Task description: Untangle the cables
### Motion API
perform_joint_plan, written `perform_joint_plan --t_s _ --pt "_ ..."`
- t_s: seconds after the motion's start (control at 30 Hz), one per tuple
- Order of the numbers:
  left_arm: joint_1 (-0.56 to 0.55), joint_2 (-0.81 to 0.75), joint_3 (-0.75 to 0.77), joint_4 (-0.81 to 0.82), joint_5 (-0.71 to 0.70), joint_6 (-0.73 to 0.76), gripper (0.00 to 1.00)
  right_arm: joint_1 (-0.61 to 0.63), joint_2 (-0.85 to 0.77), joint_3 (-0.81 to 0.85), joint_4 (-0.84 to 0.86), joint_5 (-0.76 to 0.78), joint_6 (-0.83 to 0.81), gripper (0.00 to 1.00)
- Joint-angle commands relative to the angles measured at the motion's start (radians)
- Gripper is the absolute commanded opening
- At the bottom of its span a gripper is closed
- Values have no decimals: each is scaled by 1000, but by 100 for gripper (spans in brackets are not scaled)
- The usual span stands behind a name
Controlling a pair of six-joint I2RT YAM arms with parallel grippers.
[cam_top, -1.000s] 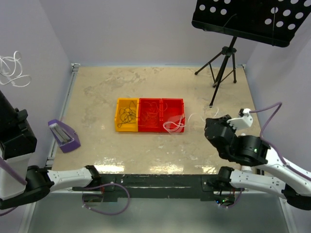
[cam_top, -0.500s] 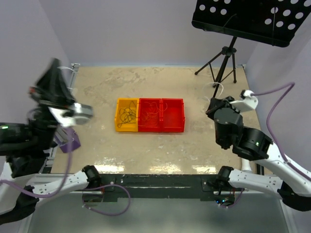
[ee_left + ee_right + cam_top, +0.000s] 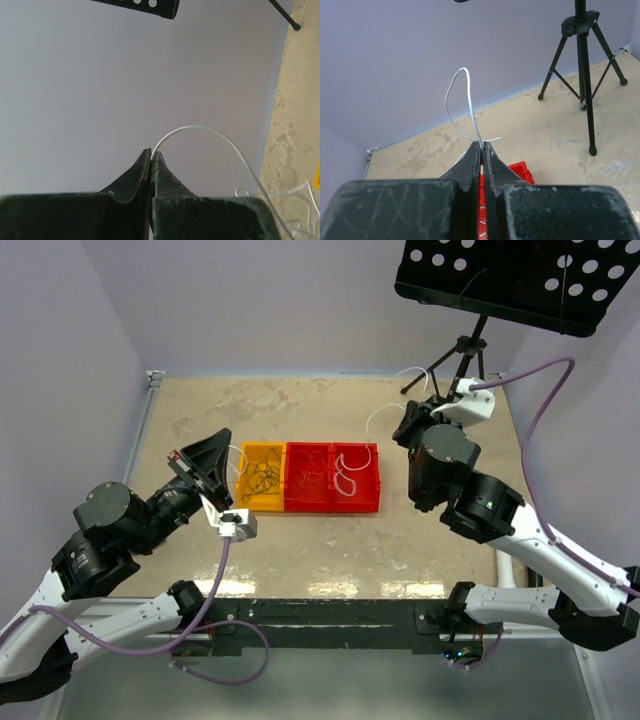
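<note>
Holding a white cable point(image 3: 200, 128) in the left gripper point(image 3: 151, 154), jaws pinched shut on it, just left of the bins point(image 3: 330, 508). Same with the right gripper point(image 3: 481, 145), clamped on white cable up beyond the bins' right end. Cannot tell whether one strand or two. More white looped in the rightmost bin; black cables point(image 3: 262, 476) in the leftmost, orange-red cables point(image 3: 308, 477) in the middle.

Left gripper point(image 3: 214, 446) swung in; right gripper point(image 3: 407, 424) pulled white cable point(image 3: 468, 100) farther.
</note>
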Motion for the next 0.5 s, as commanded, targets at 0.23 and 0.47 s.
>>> perform_joint_plan --t_s 0.23,0.47 --pt "-1 -7 24 60 43 -38 0 -14 91 -2 161 5 -113 0" --pt "1 -10 19 60 54 -36 0 -49 108 -30 188 -20 -111 0"
